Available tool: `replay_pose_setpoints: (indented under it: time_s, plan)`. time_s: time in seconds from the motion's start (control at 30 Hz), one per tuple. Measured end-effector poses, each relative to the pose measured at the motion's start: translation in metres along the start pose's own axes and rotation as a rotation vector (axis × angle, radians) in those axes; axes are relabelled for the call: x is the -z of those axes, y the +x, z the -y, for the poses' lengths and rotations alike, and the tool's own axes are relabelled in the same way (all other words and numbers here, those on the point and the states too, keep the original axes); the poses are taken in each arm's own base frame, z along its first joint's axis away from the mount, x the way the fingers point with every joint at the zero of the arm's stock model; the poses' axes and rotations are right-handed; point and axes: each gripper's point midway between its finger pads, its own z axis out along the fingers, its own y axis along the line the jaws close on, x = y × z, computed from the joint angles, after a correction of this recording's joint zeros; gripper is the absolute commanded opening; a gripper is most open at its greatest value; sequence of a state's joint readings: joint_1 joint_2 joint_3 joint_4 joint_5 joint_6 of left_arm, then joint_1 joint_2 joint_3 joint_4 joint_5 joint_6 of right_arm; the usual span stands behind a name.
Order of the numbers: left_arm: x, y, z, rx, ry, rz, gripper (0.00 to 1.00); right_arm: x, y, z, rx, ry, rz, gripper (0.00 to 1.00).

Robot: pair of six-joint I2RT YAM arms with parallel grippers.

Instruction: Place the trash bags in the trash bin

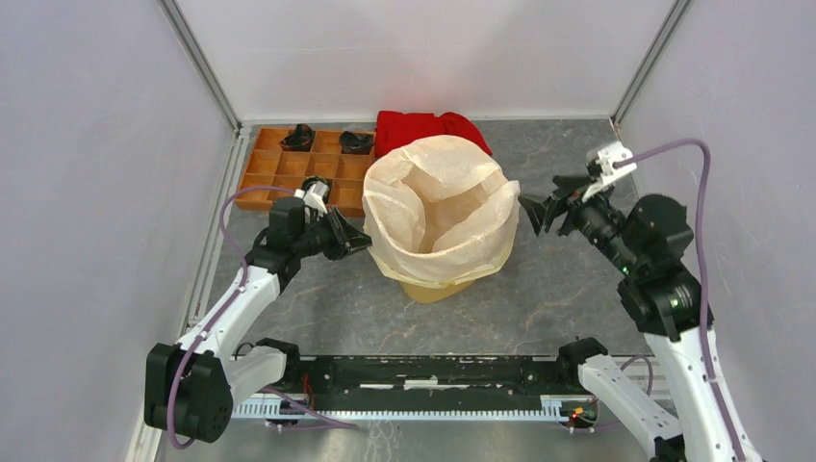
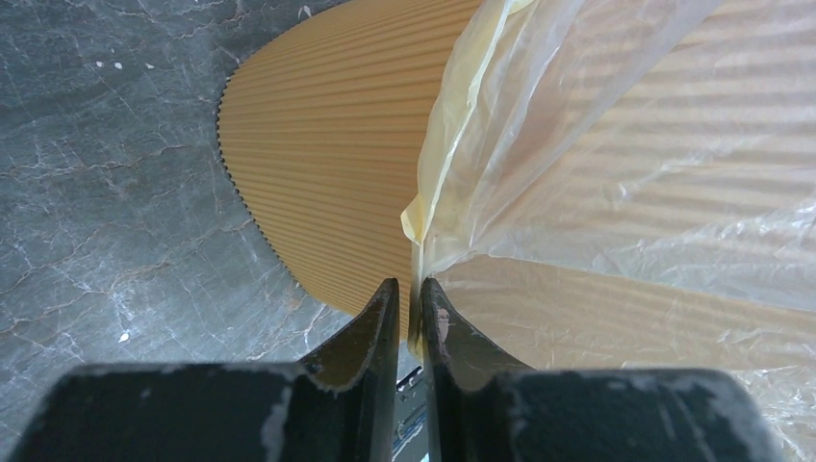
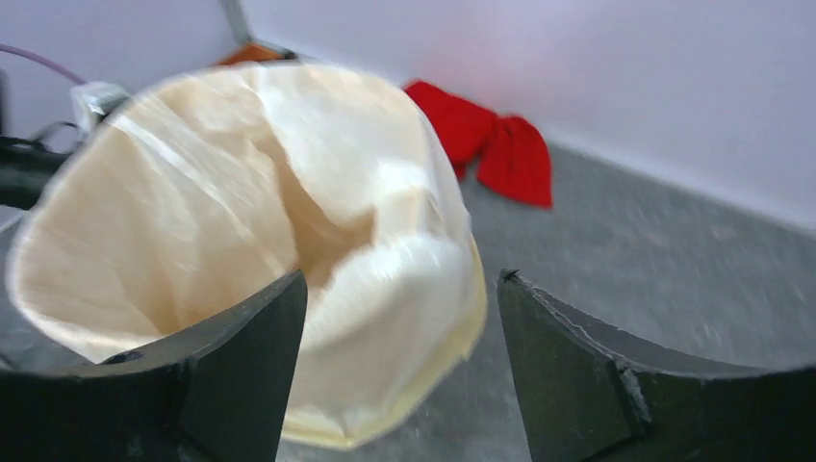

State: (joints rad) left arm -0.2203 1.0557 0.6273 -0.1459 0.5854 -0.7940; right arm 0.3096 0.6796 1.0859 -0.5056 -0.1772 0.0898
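Pinching the left edge of the trash bag (image 1: pixel 438 207), your left gripper (image 1: pixel 364 242) is pressed together on plastic, while your right gripper (image 1: pixel 532 214) hangs spread just beside the bag, draped over the trash bin (image 1: pixel 438 287).

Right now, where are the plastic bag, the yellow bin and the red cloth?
plastic bag (image 1: pixel 385 210): top view, its left side draped outside the bin.
yellow bin (image 1: pixel 438 289): top view, the bare lower part below the bag.
red cloth (image 1: pixel 423 127): top view, its middle, behind the bin.
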Motion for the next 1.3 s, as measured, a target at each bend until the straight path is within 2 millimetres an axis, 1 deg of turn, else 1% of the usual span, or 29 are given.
replay_pose_setpoints:
  time_s: [0.03,0.1,0.17,0.23,0.27,0.33,0.37,0.43,0.5,0.53,0.57,0.6,0.67,0.73,0.77,0.83,0.9,0.93,1.03,1.1,1.17,1.23,1.27,1.3]
  plan:
    - [0.0,0.0,0.0,0.001,-0.002,-0.002,0.21,-0.006,-0.015,-0.007,0.013,-0.046,0.021,0.78]
    - [0.0,0.001,-0.001,0.002,-0.003,-0.003,0.21,-0.022,-0.03,-0.022,0.015,-0.141,0.036,0.77]
    - [0.0,0.001,-0.001,0.002,-0.004,-0.004,0.22,-0.045,-0.032,-0.039,0.007,-0.237,0.015,0.77]
    - [0.001,0.002,-0.001,0.001,-0.005,-0.005,0.23,-0.069,-0.025,-0.061,-0.003,-0.324,-0.03,0.76]
    - [0.002,0.002,-0.001,0.001,-0.005,-0.005,0.23,-0.083,-0.015,-0.075,-0.006,-0.371,-0.069,0.75]
    - [0.003,0.002,0.0,-0.001,-0.003,-0.003,0.23,-0.104,0.006,-0.095,-0.008,-0.429,-0.148,0.67]
    - [0.004,0.002,0.001,-0.002,-0.002,-0.002,0.23,-0.113,0.015,-0.103,-0.003,-0.45,-0.187,0.65]
    - [0.005,0.002,0.002,-0.005,0.0,0.0,0.23,-0.13,0.03,-0.115,0.018,-0.469,-0.259,0.59]
    - [0.006,0.003,0.003,-0.005,0.001,0.002,0.23,-0.15,0.04,-0.119,0.06,-0.442,-0.315,0.54]
    - [0.007,0.003,0.003,-0.006,0.002,0.002,0.23,-0.16,0.044,-0.117,0.087,-0.412,-0.336,0.5]
    - [0.008,0.003,0.004,-0.007,0.003,0.003,0.23,-0.17,0.048,-0.113,0.115,-0.368,-0.357,0.44]
    - [0.008,0.003,0.005,-0.008,0.004,0.005,0.23,-0.18,0.056,-0.107,0.152,-0.309,-0.388,0.43]
    - [0.009,0.003,0.006,-0.012,0.008,0.008,0.23,-0.19,0.064,-0.094,0.206,-0.218,-0.423,0.43]
    - [0.011,0.002,0.008,-0.016,0.013,0.013,0.23,-0.201,0.069,-0.076,0.274,-0.09,-0.443,0.46]
    - [0.011,0.002,0.008,-0.018,0.015,0.015,0.23,-0.205,0.071,-0.063,0.323,-0.003,-0.449,0.48]
    - [0.012,0.002,0.009,-0.019,0.016,0.016,0.23,-0.209,0.074,-0.044,0.404,0.138,-0.464,0.52]
    - [0.013,0.003,0.009,-0.018,0.014,0.016,0.24,-0.209,0.075,-0.039,0.469,0.219,-0.472,0.6]
    - [0.014,0.003,0.009,-0.017,0.011,0.017,0.24,-0.208,0.075,-0.041,0.499,0.245,-0.47,0.62]
    - [0.018,0.005,0.009,-0.017,0.004,0.019,0.25,-0.203,0.069,-0.057,0.55,0.245,-0.449,0.7]
    - [0.02,0.006,0.009,-0.018,0.001,0.022,0.25,-0.195,0.064,-0.072,0.558,0.206,-0.432,0.75]
    - [0.021,0.006,0.008,-0.021,-0.009,0.027,0.26,-0.185,0.06,-0.085,0.554,0.151,-0.415,0.83]
    - [0.021,0.006,0.006,-0.028,-0.019,0.028,0.26,-0.171,0.06,-0.09,0.544,0.098,-0.407,0.92]
    - [0.022,0.007,0.005,-0.031,-0.022,0.028,0.27,-0.165,0.06,-0.092,0.539,0.074,-0.405,0.94]
    - [0.022,0.007,0.004,-0.036,-0.025,0.027,0.27,-0.16,0.061,-0.092,0.538,0.052,-0.407,0.95]
